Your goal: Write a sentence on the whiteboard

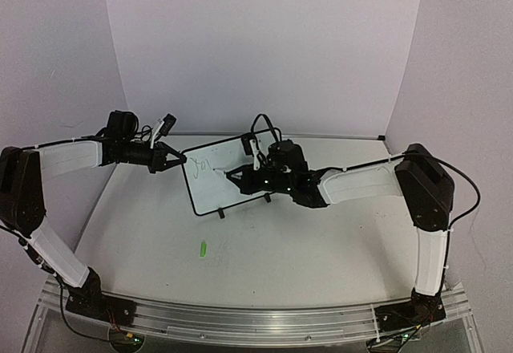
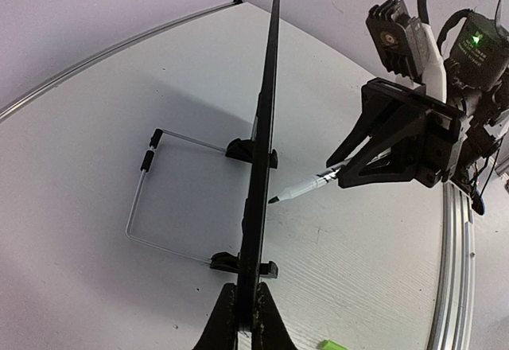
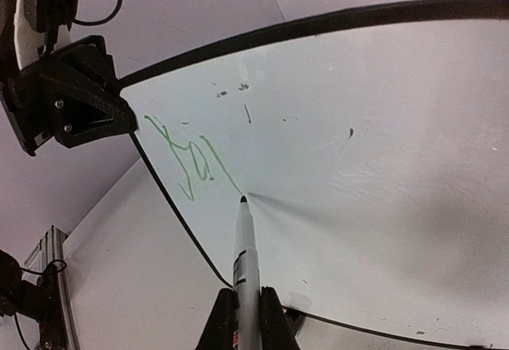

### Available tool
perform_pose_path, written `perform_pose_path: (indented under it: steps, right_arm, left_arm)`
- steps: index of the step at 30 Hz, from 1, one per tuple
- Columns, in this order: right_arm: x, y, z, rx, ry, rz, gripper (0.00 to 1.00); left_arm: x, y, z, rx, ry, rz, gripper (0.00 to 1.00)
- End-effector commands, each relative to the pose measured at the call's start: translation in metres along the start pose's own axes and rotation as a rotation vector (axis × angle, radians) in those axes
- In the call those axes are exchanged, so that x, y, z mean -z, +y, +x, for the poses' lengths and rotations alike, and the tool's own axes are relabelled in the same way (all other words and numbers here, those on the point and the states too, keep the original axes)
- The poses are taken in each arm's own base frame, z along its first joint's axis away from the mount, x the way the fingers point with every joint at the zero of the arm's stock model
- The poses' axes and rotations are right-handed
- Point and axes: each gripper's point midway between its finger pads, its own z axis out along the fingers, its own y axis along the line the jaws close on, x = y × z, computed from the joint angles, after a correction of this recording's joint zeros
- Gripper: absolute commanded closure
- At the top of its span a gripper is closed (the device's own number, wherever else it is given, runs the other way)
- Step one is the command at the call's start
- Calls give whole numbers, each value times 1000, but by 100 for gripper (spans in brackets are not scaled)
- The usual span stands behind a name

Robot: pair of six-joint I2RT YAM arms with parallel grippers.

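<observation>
A: Where is the whiteboard [image 1: 218, 178] right now?
B: Standing near the middle of the table [image 1: 321, 249] on its two black feet [image 2: 253, 155], with a wire stand [image 2: 143, 199] lying out behind it. It sits between the two arms, white face toward the right one.
A: And the left gripper [image 2: 245, 306]?
B: Pinched shut on the board's left edge — the frame runs straight up between its fingers in the left wrist view. I read that as bracing: a light board on small feet would likely slide or tip under pen pressure.
A: The right gripper [image 3: 242, 314]?
B: Clamped on a marker [image 3: 245, 246], held low on the barrel so the tip reaches well ahead of the jaws. The tip sits on the white face, right at the end of a green stroke.
A: How much of the sentence [image 3: 189, 163] is there?
B: A few green letters near the upper left corner (I cannot read them). The rest of the face is bare apart from some dark specks, so I judge the writing is at an early stage.
A: Anything else?
B: A small green piece [image 1: 203, 249] lies on the table in front of the board, well apart from both arms — perhaps the marker's cap, but it is too small to tell.
A: What could go wrong next?
B: If the marker pushes too hard, the board may shift in the left hold.
</observation>
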Motion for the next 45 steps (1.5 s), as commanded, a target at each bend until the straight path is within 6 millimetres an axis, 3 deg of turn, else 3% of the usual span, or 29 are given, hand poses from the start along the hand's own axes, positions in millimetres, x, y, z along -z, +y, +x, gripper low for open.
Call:
perform_pose_path:
  steps: [1, 22, 45]
  right_arm:
    - [18, 24, -50, 18, -121, -62, 100]
    - [1, 5, -50, -1, -130, -26, 100]
    - [-6, -12, 0, -62, -13, -20, 100]
  left_arm:
    - [-1, 10, 8, 1, 40, -44, 100]
    - [-3, 12, 11, 6, 46, -44, 100]
    - [-2, 11, 9, 0, 42, -45, 100]
